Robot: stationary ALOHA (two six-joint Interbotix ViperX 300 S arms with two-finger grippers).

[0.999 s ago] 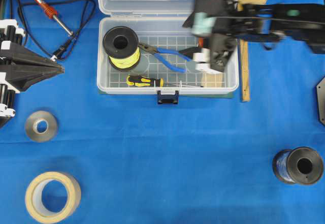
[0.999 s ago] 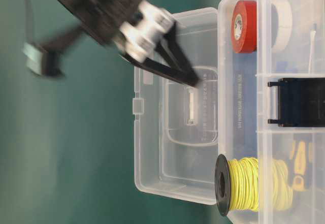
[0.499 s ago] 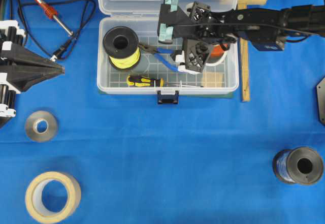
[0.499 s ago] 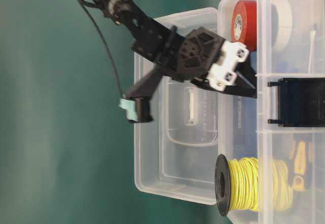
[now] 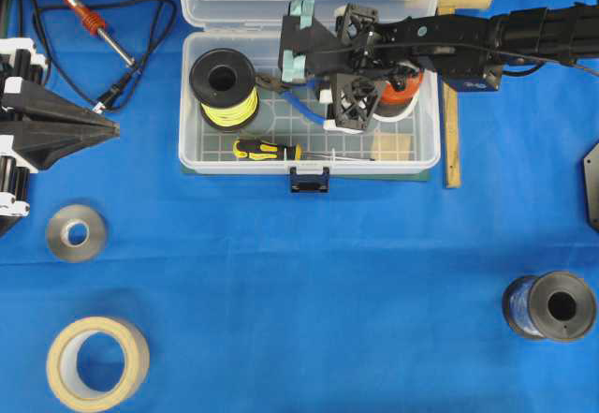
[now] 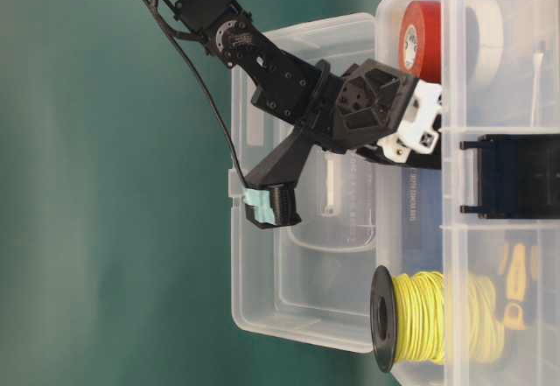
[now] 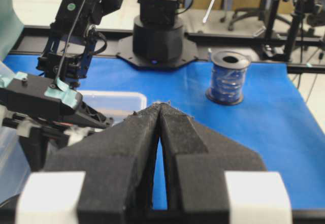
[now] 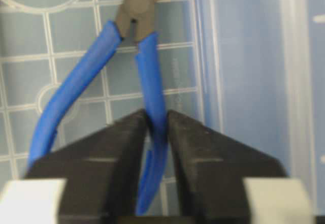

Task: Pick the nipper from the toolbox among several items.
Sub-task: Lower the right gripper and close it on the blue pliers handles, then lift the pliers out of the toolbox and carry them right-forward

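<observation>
Inside the toolbox (image 5: 426,155), the right pincer (image 8: 155,132), wide before, now clamps one nipper (image 8: 152,82) handle.

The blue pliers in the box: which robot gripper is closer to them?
Right. The right gripper is closed on one handle of the nipper inside the toolbox. The left gripper sits outside, far off.

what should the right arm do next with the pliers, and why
Probably lift straight up. The right tool is pinched on one blue handle of the pliers, which lie on the toolbox floor; the other handle sits outside the grip, so go slowly.
</observation>
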